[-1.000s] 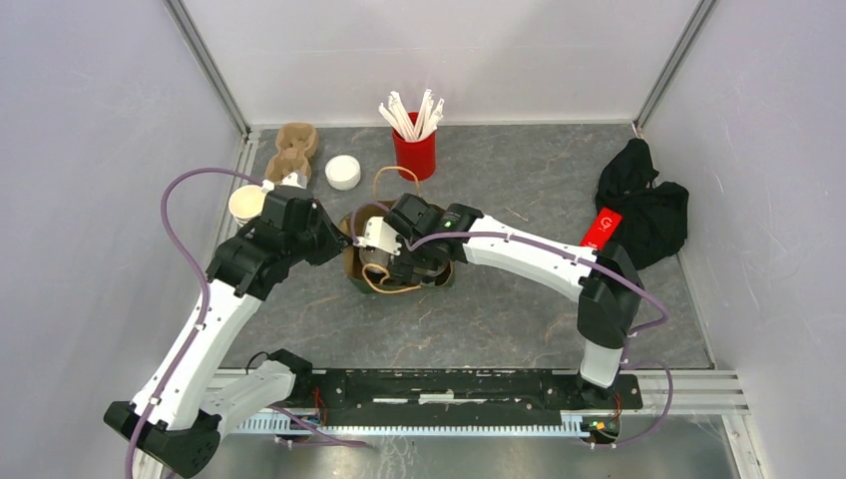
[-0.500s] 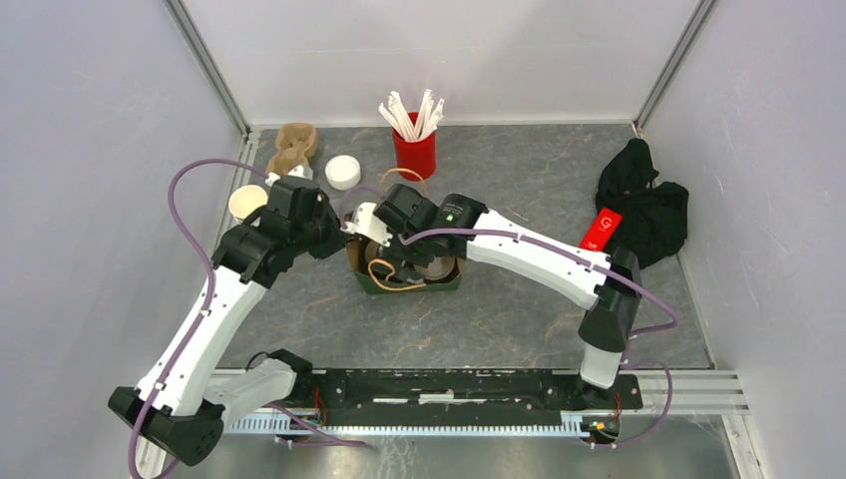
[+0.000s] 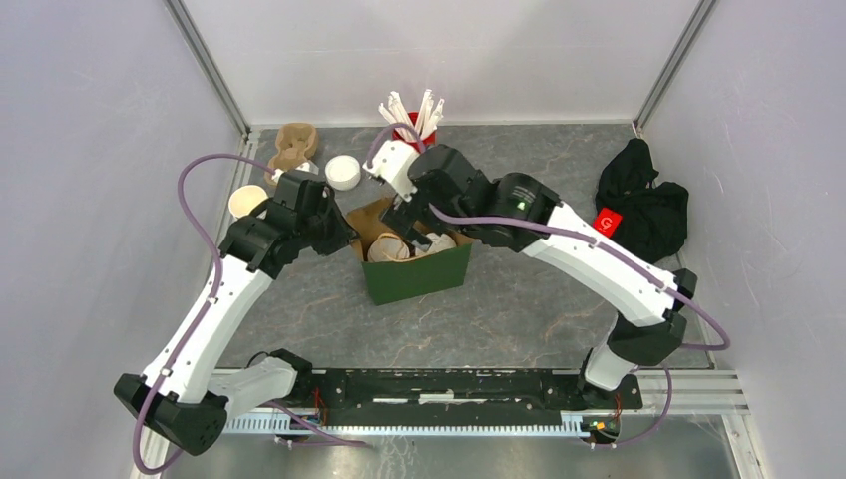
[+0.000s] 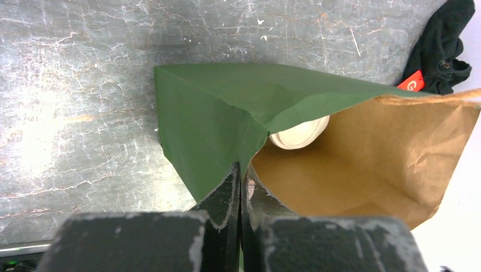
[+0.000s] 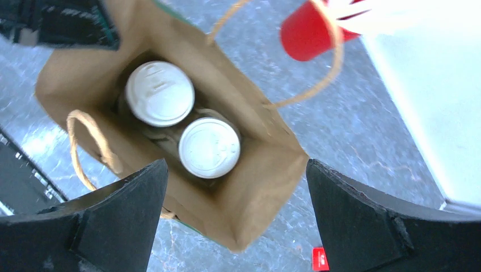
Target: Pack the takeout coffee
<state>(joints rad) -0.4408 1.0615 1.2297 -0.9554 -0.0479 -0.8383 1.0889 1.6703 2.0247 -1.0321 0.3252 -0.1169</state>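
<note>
Top view: a green paper bag with brown lining [image 3: 419, 277] stands open in front of a red cup [image 3: 429, 128] of white sticks. Left wrist: the left gripper [image 4: 239, 173] is pinched on the bag's rim. Right wrist: the right gripper [image 5: 235, 164] gapes wide above two white-lidded takeout coffee cups [image 5: 160, 93] [image 5: 209, 147], side by side on the bag's floor.

The bag [image 5: 261, 181] mouth gapes wide from above; two lidded cups [image 5: 209, 147] and rope handles [image 5: 71, 127] crowd it.
</note>
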